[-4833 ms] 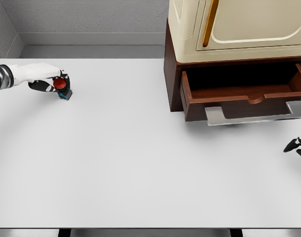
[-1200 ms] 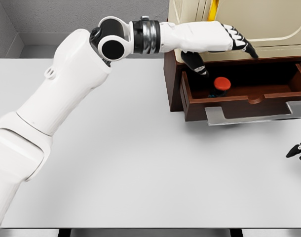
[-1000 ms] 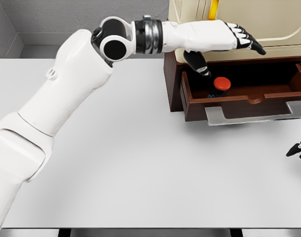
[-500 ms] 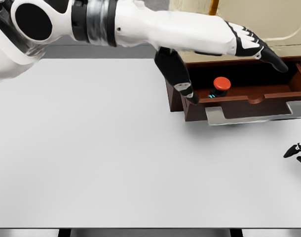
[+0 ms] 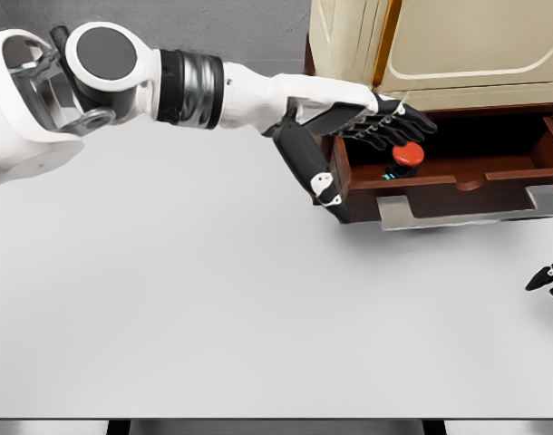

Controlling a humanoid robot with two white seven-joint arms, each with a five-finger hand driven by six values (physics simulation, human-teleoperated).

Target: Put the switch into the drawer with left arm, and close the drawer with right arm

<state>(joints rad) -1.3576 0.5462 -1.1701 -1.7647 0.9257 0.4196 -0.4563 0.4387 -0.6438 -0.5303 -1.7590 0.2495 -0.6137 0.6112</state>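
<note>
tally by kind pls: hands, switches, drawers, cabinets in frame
Hands: 2, left hand, right hand
Switches: 1, red-capped switch
Drawers: 1, open drawer
Cabinets: 1, cream cabinet
Total: 5

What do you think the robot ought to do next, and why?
Probably draw the left hand clear of the cabinet. The red switch already sits inside the open drawer, and the hand's fingers are spread, holding nothing. The right hand, low at the right edge, could then push the drawer shut.
</note>
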